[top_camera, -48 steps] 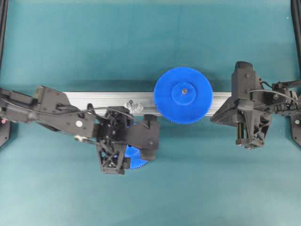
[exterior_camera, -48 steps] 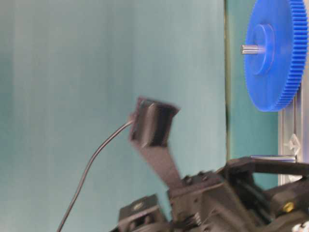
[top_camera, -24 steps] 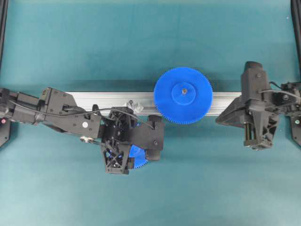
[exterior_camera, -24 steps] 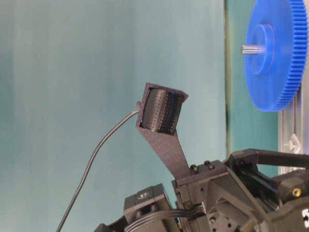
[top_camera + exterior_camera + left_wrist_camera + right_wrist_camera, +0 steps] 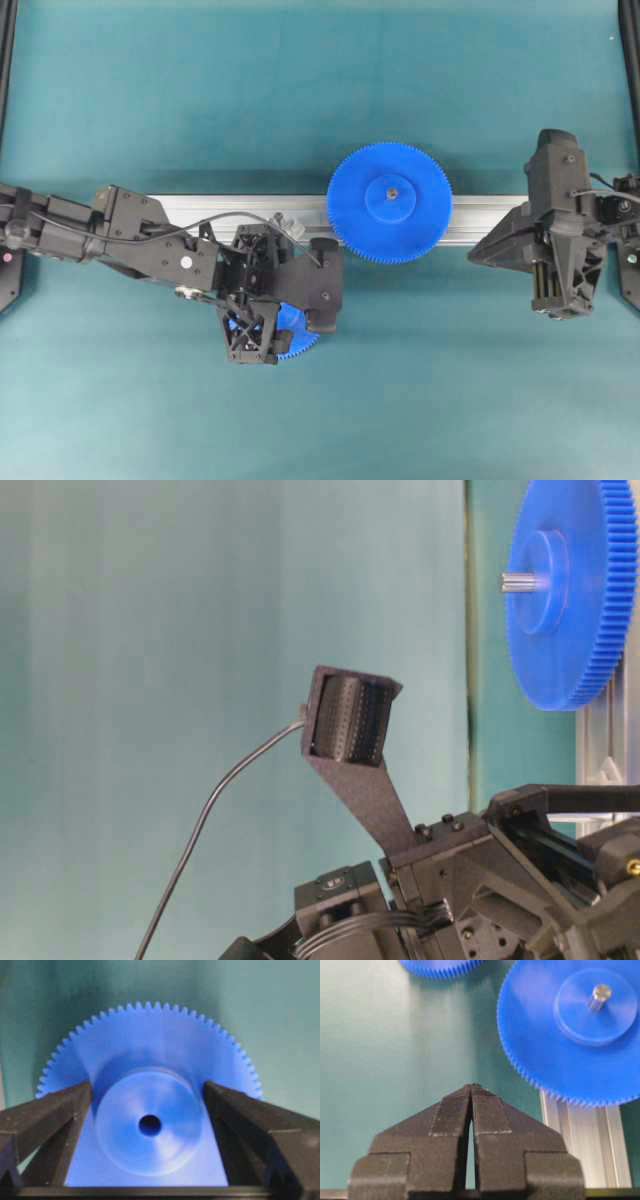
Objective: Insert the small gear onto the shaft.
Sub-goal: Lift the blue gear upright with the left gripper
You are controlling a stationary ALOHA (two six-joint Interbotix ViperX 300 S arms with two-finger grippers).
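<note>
Now | left pincer (image 5: pixel 150 1105): spread, lowered astride blue toothed plastic small gear (image 5: pixel 150 1110) hub, ungripped | right pincer (image 5: pixel 471 1105): clenched empty, retreated | grasp next

A teal mat (image 5: pixel 300 90) covers the table, evenly lit.

Left end effector (image 5: pixel 149 1110) fingers spread wide (pointing down); right end effector (image 5: pixel 471 1091) fingertips pressed together.

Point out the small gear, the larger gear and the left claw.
small gear (image 5: pixel 149 1125): left wrist view, on its raised hub by the centre hole.
larger gear (image 5: pixel 390 203): overhead view, on its hub.
left claw (image 5: pixel 147 1110): left wrist view, midway between its open fingers.
</note>
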